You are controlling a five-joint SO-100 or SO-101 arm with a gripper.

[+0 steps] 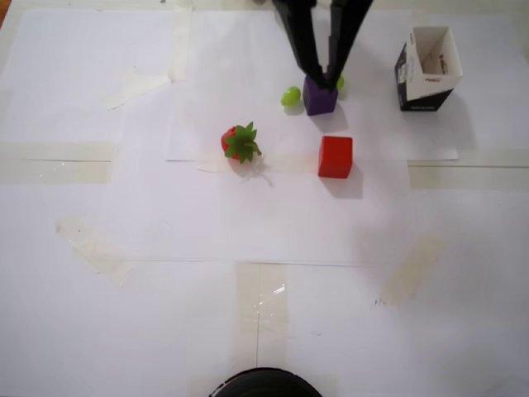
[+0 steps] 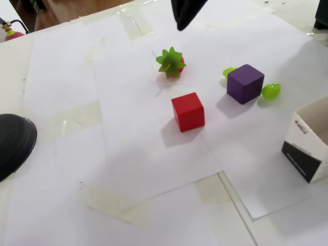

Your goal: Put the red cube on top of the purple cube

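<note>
The red cube [image 1: 335, 156] [image 2: 188, 111] sits on the white paper near the middle. The purple cube [image 1: 320, 97] [image 2: 245, 83] sits apart from it, further back in the overhead view and to its right in the fixed view. My gripper [image 1: 325, 73] reaches in from the top edge of the overhead view, with its dark fingers overlapping the purple cube's far side. In the fixed view the gripper [image 2: 182, 23] hangs well above the table, behind the strawberry. A narrow gap shows between the fingers, and they hold nothing.
A red strawberry with green leaves [image 1: 240, 142] [image 2: 170, 63] lies left of the red cube in the overhead view. Two small green pieces [image 1: 291, 96] [image 2: 270, 90] flank the purple cube. An open black-and-white paper box [image 1: 426, 70] [image 2: 310, 148] stands at the right. A black round object [image 1: 264, 385] [image 2: 13, 143] is at the table edge.
</note>
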